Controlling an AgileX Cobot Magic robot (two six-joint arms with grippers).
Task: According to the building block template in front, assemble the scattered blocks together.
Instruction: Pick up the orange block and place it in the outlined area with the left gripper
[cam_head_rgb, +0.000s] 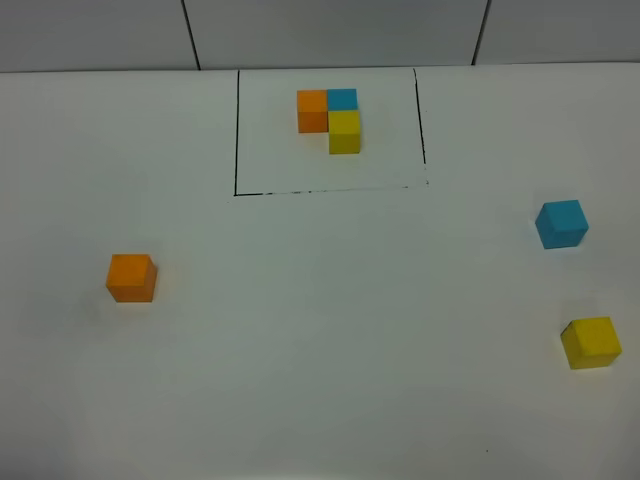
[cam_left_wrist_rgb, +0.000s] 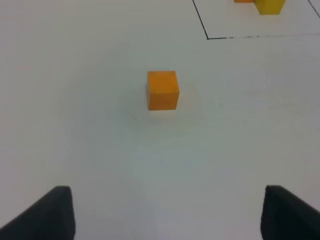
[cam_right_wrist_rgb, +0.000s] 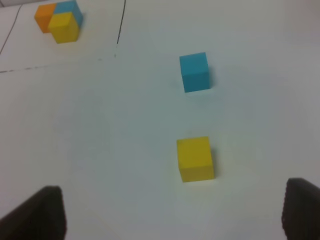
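Observation:
The building block template (cam_head_rgb: 236, 130) is a thin black rectangle at the back middle of the white table, framing an orange, a blue and a yellow cube touching in an L. Part of it shows in the left wrist view (cam_left_wrist_rgb: 202, 25) and the right wrist view (cam_right_wrist_rgb: 120, 27). The scattered orange cube (cam_head_rgb: 131, 277) sits alone at the left, ahead of my left gripper (cam_left_wrist_rgb: 167, 215), which is open and empty. The scattered blue cube (cam_head_rgb: 561, 223) and yellow cube (cam_head_rgb: 591, 342) sit at the right, apart from each other. My right gripper (cam_right_wrist_rgb: 172, 210) is open and empty, short of the yellow cube (cam_right_wrist_rgb: 195, 158) and the blue cube (cam_right_wrist_rgb: 194, 72).
The white table (cam_head_rgb: 320, 330) runs to a tiled wall (cam_head_rgb: 330, 30) at the back. The yellow cube lies close to the right edge of the exterior view. Neither arm shows in the exterior view.

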